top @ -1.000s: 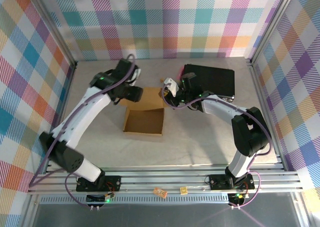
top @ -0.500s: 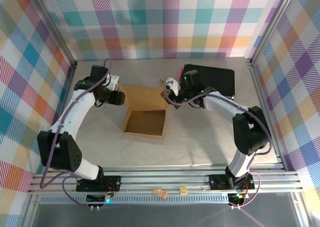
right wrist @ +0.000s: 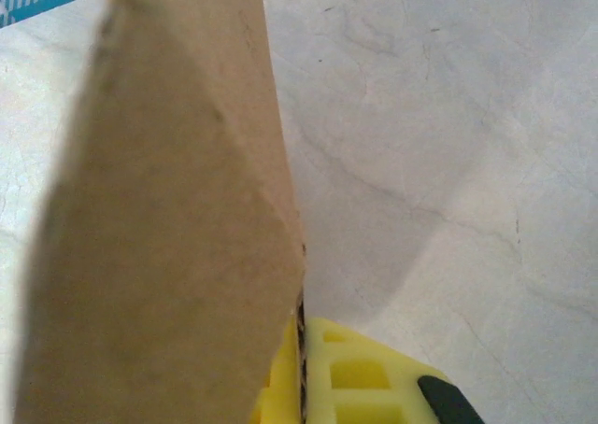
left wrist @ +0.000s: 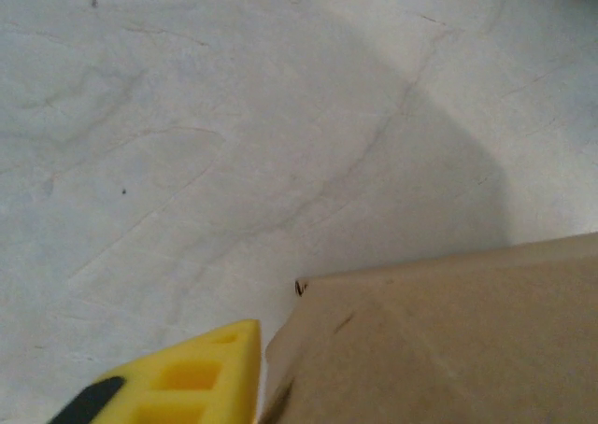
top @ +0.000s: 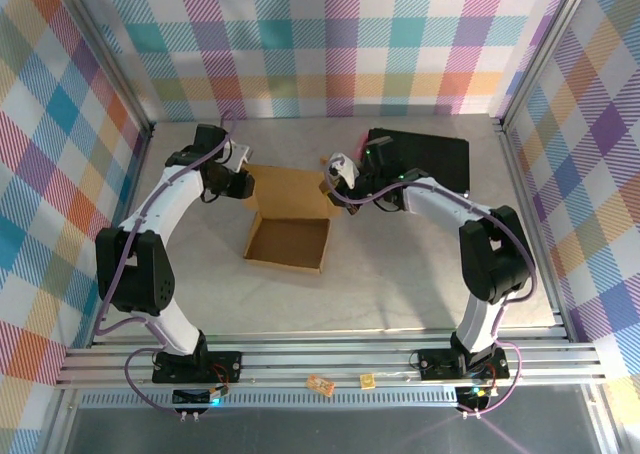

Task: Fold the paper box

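The left hand [top: 240,184] is at the far left part of the bench [top: 390,274]. It sits right at the left edge of the paper box [top: 288,244]. From the left wrist, one yellow finger [left wrist: 187,382] shows at the bottom, and the brown cardboard corner [left wrist: 439,340] is just beside it and seems to touch it. The other finger is hidden, so I cannot tell if this hand is spread or pinching.

The paper box lies in the middle of the bench, between the two hands. Its low tray is open on top and sits on the near side. Its big lid flap [top: 290,194] sticks out on the far side, and both hands are at this flap, one at each side edge.

The right hand [top: 333,181] is at the right edge of the flap, near its far corner. From the right wrist, the cardboard stands tall on the left. Its thin edge goes down between yellow finger parts [right wrist: 350,377], so this hand is pinching the flap.

Farther right, a black case [top: 425,159] lies flat on the bench, just behind the right hand.
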Robot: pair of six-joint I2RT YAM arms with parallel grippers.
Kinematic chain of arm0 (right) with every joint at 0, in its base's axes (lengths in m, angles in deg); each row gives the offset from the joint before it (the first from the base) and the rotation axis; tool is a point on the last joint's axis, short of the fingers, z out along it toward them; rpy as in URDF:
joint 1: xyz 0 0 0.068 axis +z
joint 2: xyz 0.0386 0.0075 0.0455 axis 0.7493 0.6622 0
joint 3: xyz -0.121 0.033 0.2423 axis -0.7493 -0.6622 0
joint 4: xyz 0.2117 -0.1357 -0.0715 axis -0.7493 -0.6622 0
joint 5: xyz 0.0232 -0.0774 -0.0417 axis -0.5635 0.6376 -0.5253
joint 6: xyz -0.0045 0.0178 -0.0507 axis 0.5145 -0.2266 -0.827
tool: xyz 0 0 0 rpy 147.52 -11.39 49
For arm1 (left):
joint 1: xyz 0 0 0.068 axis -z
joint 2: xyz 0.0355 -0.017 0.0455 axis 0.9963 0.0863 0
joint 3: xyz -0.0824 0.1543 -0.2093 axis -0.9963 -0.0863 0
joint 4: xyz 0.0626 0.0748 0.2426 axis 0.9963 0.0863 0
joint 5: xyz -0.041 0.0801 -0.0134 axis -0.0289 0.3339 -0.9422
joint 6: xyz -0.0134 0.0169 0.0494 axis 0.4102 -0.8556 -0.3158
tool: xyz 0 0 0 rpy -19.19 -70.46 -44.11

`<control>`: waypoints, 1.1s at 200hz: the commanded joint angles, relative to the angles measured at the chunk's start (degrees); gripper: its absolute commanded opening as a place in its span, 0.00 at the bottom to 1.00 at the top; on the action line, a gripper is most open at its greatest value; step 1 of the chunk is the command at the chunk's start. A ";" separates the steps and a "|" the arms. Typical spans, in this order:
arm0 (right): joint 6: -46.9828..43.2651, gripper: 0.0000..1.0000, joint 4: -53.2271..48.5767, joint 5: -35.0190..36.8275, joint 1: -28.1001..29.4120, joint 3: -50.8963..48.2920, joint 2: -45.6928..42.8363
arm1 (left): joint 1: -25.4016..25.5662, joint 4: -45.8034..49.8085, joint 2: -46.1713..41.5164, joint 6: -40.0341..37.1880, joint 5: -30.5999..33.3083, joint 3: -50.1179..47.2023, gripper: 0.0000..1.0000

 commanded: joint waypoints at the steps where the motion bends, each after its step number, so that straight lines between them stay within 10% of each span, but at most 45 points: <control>1: -0.78 0.00 -1.03 0.37 -0.28 2.44 1.18 | -0.19 -0.11 0.53 2.58 -1.55 2.16 0.22; 71: 2.96 0.00 -1.05 5.18 -0.09 7.43 4.49 | 1.01 -2.09 1.04 10.59 1.52 2.46 0.00; 142: 12.21 0.27 -3.50 12.84 0.61 9.15 3.92 | 4.97 -9.32 -2.92 17.51 13.39 -0.88 0.00; 220: 15.85 0.00 -6.27 16.95 1.70 15.45 8.39 | 6.30 -9.58 -2.35 18.49 14.00 -0.63 0.00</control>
